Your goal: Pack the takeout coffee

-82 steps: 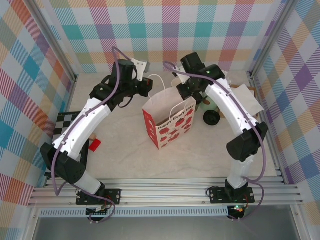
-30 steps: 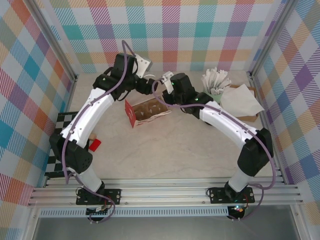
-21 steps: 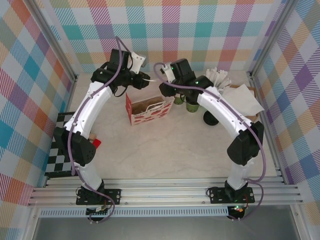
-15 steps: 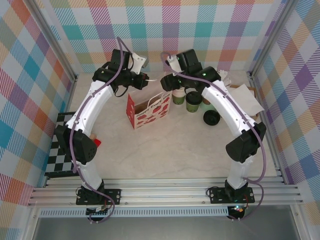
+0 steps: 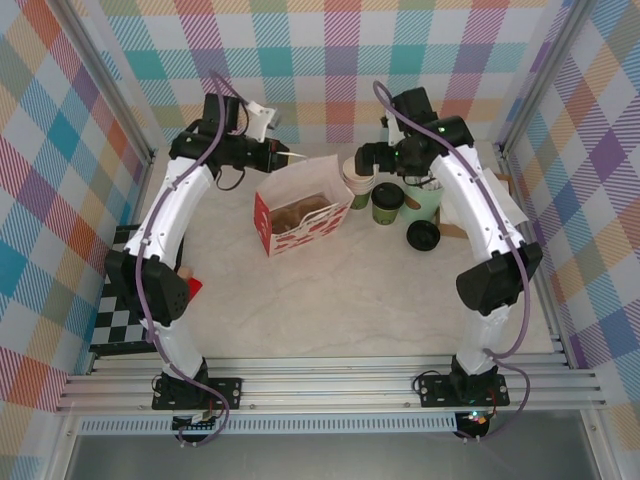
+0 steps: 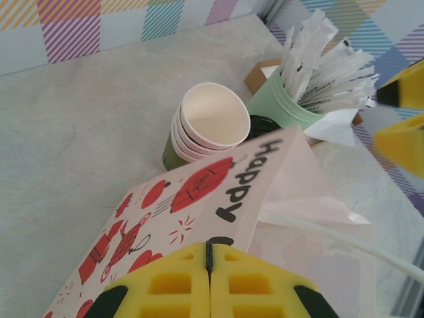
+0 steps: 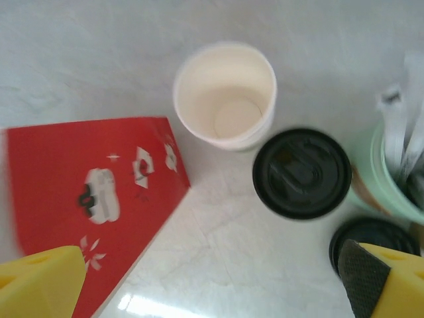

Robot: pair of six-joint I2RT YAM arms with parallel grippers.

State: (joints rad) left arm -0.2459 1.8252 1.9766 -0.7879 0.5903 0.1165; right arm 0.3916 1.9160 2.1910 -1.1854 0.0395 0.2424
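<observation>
Cup stack (image 7: 225, 99), sachet pot (image 6: 281, 109) flank takeout coffee (image 7: 301, 172).

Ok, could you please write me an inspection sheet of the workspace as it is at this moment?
Surface: pale marbled table, no spill seen.
Job's things: takeout coffee upright, lidded, on the table outside the paper bag; bag open, leaning.
Clutter: stack of lidless cups, mint pot of sachets, loose black lid, checkered board, red block.
Grippers: left claw shut at the bag's rim; right claw open above the cups, empty.
Cables: purple cable along each arm, no snag seen.
Surroundings: plaid walls, metal frame.
</observation>
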